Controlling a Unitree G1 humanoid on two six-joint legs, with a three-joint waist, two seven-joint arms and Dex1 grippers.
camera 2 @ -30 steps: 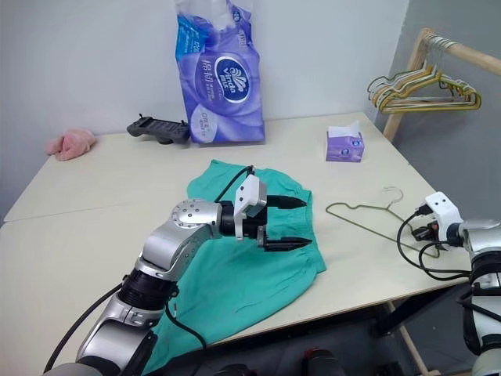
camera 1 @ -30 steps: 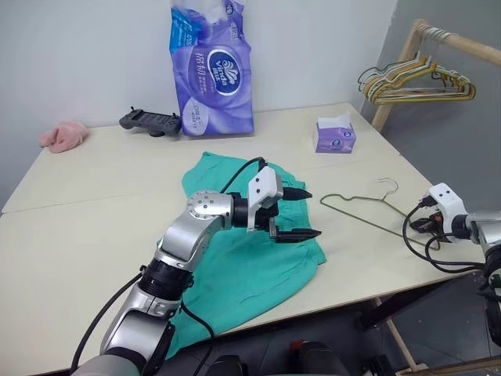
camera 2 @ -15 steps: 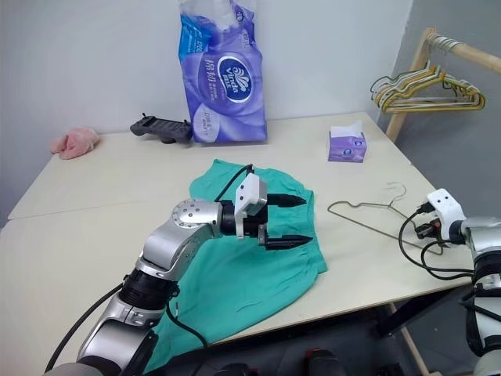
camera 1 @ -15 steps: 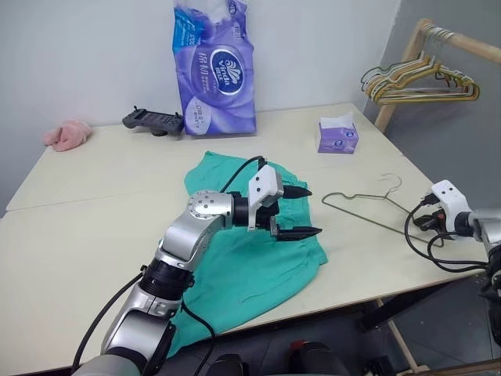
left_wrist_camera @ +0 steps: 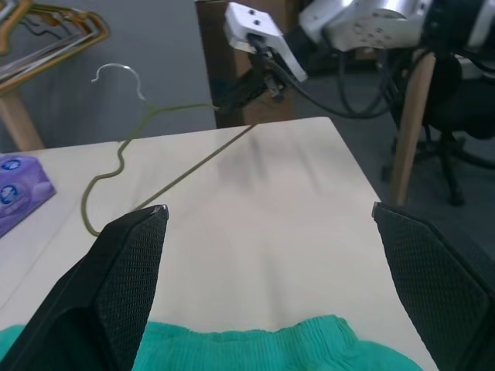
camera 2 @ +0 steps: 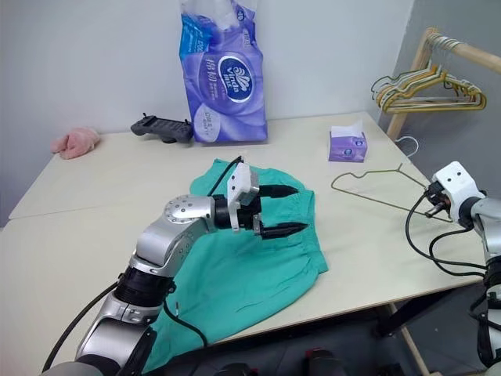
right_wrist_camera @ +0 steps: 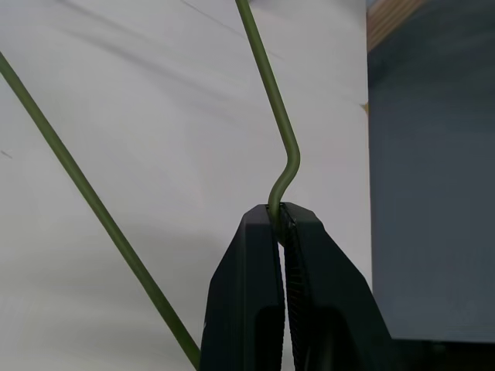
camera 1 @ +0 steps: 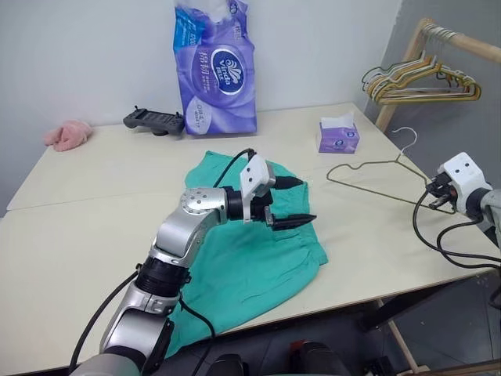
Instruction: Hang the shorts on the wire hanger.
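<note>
The left pincer (left_wrist_camera: 267,286) is standing wide open, its two black fingers (left_wrist_camera: 116,286) framing the cream counter (left_wrist_camera: 263,232). Just ahead of the fingers, the gathered waistband of the shorts (left_wrist_camera: 255,344) is lying flat. Farther ahead, the wire hanger (left_wrist_camera: 147,154) is tilting up off the counter, with the right pincer (left_wrist_camera: 241,91) gripping its far corner.

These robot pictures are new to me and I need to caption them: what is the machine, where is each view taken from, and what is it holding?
A two-armed humanoid robot stands at a table. Two pictures come from its head, looking down; two from cameras on its wrists. The left gripper hangs open above the teal shorts, holding nothing. The right gripper is shut on the wire hanger, pinching a corner, the hanger tilted up off the table. Also lying there: a tissue box, a purple pack, a black controller, a pink cloth.
</note>
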